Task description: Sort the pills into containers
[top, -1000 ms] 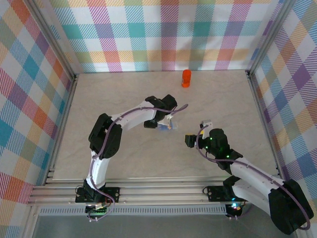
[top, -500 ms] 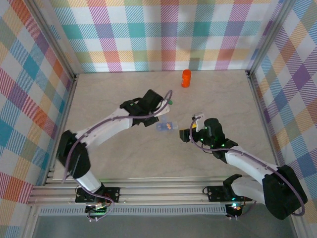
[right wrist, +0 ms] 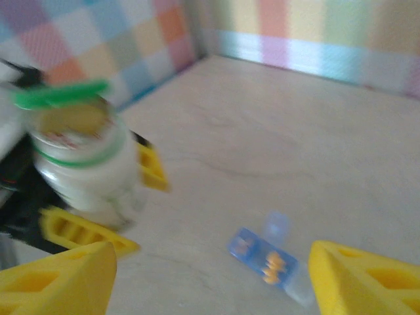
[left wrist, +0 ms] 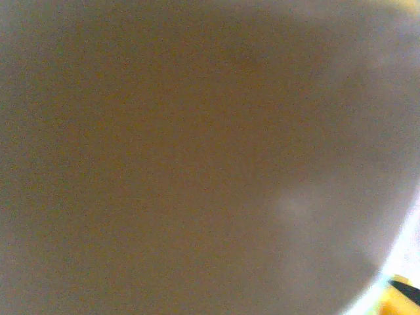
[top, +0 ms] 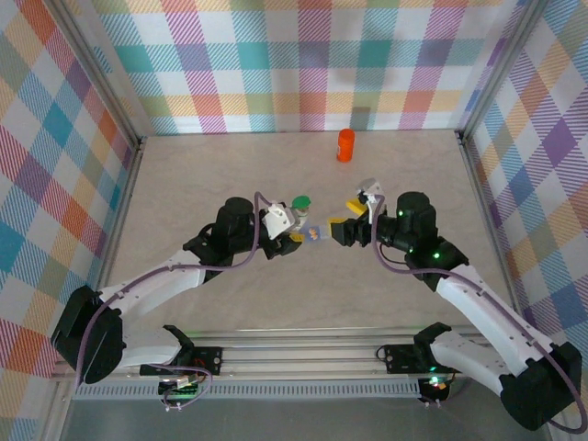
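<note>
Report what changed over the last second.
The left arm swung up and leftward, its left end effector still gripping the green-capped bottle. The right end effector advanced toward the blue box, open. Blue box and orange bottle stayed put.

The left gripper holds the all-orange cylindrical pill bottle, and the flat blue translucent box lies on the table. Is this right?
No: the left gripper holds the clear whitish bottle with green cap, as the right wrist view shows.

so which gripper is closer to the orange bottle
Right. The right gripper sits straight in front of the orange bottle; the left gripper, holding the green-capped bottle, is further left.
</note>
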Tool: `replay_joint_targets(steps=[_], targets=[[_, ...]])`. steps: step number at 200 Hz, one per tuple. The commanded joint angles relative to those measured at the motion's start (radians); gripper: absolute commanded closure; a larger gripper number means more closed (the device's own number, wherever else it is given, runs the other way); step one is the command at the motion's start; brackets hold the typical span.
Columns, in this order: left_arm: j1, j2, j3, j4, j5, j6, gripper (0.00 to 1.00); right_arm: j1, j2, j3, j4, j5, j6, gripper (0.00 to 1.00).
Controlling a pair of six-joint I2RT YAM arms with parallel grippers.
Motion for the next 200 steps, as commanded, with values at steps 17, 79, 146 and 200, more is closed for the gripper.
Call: replay_joint_targets(steps=[17,79,146,200], targets=[[0.007,-0.037,-0.017,0.114,0.263,0.099,1.0,0.008,0.048,0.097,-0.107,-0.331,-0.27,0.34],[0.005,-0.031,-0.008,0.077,0.351,0.136,1.0,0.022,0.153,0.163,-0.093,-0.435,-0.324,0.33],[-0.017,0.0,0.027,0.031,0.346,0.149,1.0,0.088,0.232,0.173,0.006,-0.457,-0.336,0.34],[-0.054,0.037,0.053,-0.006,0.299,0.181,1.0,0.144,0.278,0.182,0.071,-0.463,-0.323,0.36]])
